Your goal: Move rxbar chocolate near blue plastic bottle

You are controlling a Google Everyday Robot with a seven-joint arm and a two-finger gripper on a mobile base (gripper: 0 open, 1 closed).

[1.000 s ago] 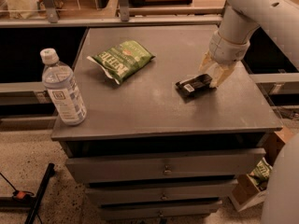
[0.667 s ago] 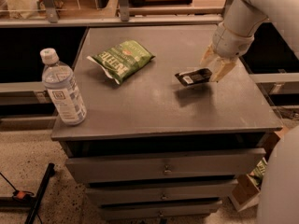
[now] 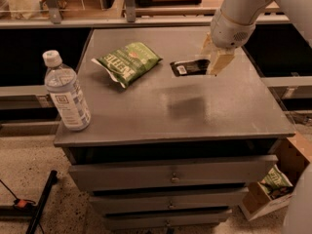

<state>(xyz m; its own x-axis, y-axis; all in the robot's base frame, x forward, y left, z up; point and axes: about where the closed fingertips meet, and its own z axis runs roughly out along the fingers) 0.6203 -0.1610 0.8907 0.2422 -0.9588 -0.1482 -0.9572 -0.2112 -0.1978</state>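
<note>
The gripper point(image 3: 213, 58) has its jaws closed on one end of the rxbar chocolate point(image 3: 187, 68). It holds the bar level above the counter point(image 3: 229, 116), likely so it clears the green chip bag point(image 3: 127, 62) on the way to the blue plastic bottle point(image 3: 66, 94) at the front-left corner.

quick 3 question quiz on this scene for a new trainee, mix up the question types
1. True or false: the gripper is shut on the rxbar chocolate, holding it above the table.
2. What lies roughly between the bar and the blue plastic bottle? A) a mug B) the green chip bag C) a bowl
3. Fill in: in the picture, the bottle stands at the table's front ____ corner.
Key: 1 true; 2 B; 3 left
</note>
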